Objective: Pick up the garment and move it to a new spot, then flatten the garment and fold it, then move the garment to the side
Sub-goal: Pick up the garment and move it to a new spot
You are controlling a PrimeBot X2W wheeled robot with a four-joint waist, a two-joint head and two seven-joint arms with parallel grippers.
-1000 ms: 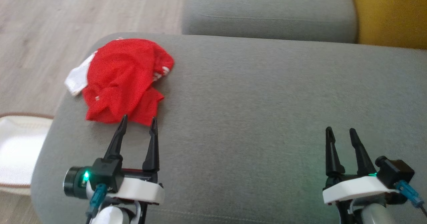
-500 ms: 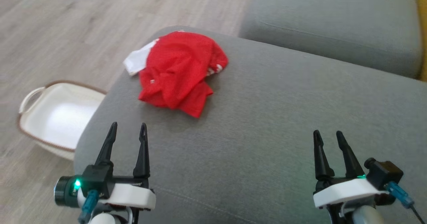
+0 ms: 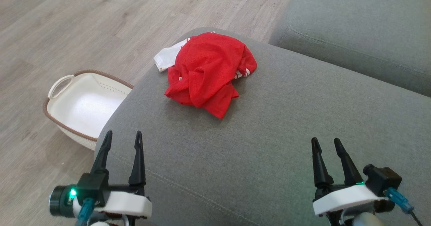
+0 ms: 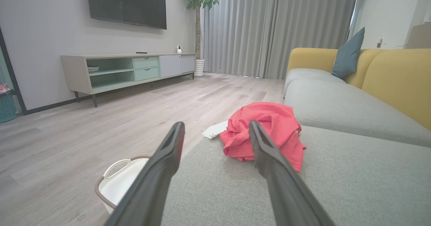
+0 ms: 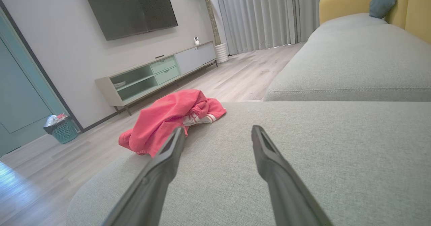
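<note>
A crumpled red garment (image 3: 208, 71) with white trim lies near the far left corner of the grey sofa cushion (image 3: 286, 128). The left wrist view shows this garment (image 4: 266, 131) ahead, past my fingers, and in the right wrist view the garment (image 5: 168, 118) sits ahead to the left. My left gripper (image 3: 122, 137) hovers open over the cushion's near left edge, well short of the cloth. My right gripper (image 3: 325, 141) is open too, at the near right, with nothing between its fingers.
A white basket (image 3: 84, 104) with a brown rim stands on the wooden floor left of the cushion. A second grey cushion (image 3: 363, 30) lies beyond a seam at the far right. A TV cabinet (image 4: 128, 71) stands against the far wall.
The camera has swung left, so the whole picture shifted right and more of the basket came into sight. The left gripper now sits farther from the garment's near edge. Both grippers stay open.
</note>
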